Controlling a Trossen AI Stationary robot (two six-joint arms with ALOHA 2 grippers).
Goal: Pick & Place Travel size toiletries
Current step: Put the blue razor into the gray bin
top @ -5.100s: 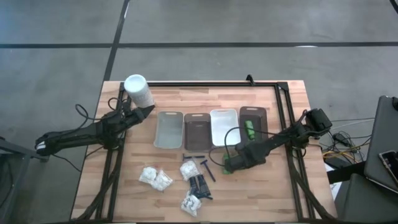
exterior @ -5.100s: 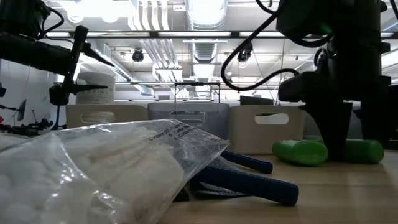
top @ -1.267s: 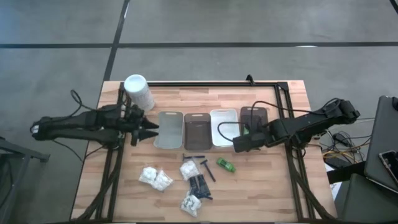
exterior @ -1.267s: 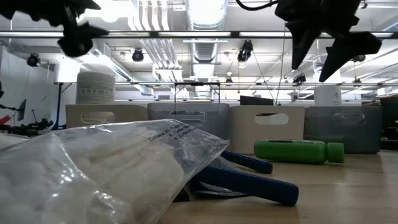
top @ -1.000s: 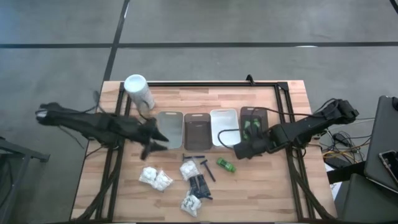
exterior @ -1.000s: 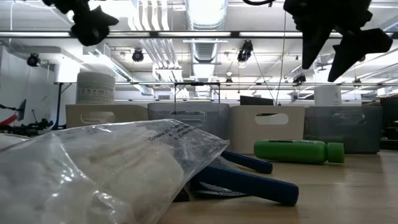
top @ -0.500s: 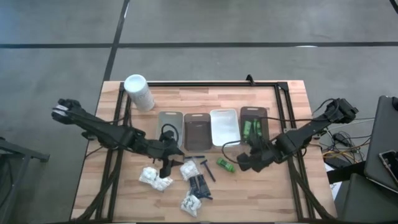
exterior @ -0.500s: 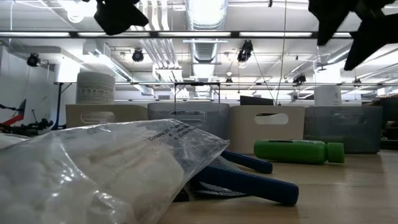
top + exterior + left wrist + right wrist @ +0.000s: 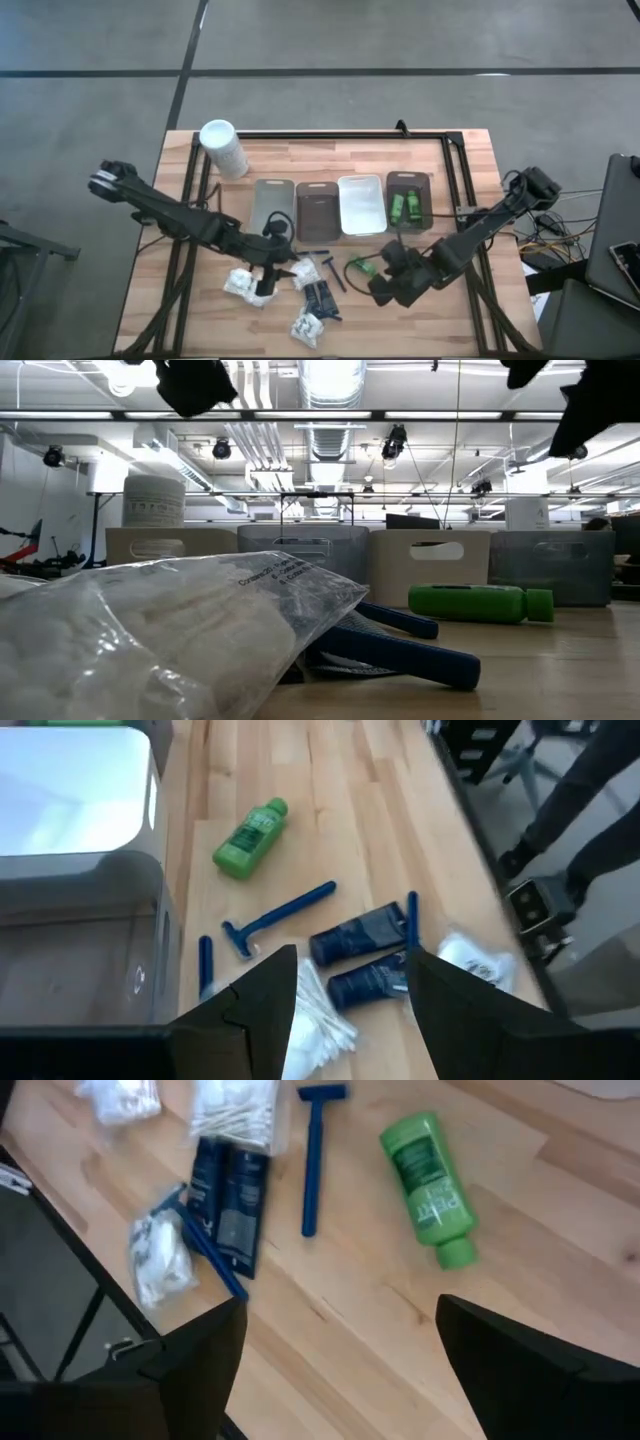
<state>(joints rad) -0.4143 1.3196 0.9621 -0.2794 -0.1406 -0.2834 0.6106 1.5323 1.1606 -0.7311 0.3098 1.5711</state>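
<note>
White cylindrical container [image 9: 223, 148] stands at the table's [image 9: 470, 300] 11 o'clock corner, untouched.

Left gripper [image 9: 266, 285] hangs above the white packets [image 9: 249, 286] at roughly 7 o'clock of the table's centre. Left wrist view: fingers [image 9: 264, 1005] part open, nothing between them; a packet of cotton swabs [image 9: 312, 1025] shows in the gap.

Tray row across the middle, left to right: grey tray [image 9: 272, 209], brown tray [image 9: 315, 210], white tray [image 9: 362, 204], dark tray [image 9: 409, 183]. Two green bottles [image 9: 404, 206] lie side by side in the dark tray. The other three trays hold nothing.

Loose items at 6 o'clock of the tray row: a swab packet [image 9: 302, 275], a blue razor [image 9: 331, 270], two dark sachets [image 9: 320, 297] side by side, another white packet [image 9: 307, 327] at their 6 o'clock.

Third green bottle [image 9: 362, 267] lies on the bare wood at 6 o'clock of the white tray, on its side in the low view [image 9: 478, 603].

Right gripper [image 9: 386, 285] hovers just beside that bottle, at its 4 o'clock, not touching. Right wrist view: fingers [image 9: 190, 1355] wide apart, empty; bottle [image 9: 430, 1175], razor [image 9: 315, 1155] and sachets [image 9: 228, 1198] all lie ahead of them.
</note>
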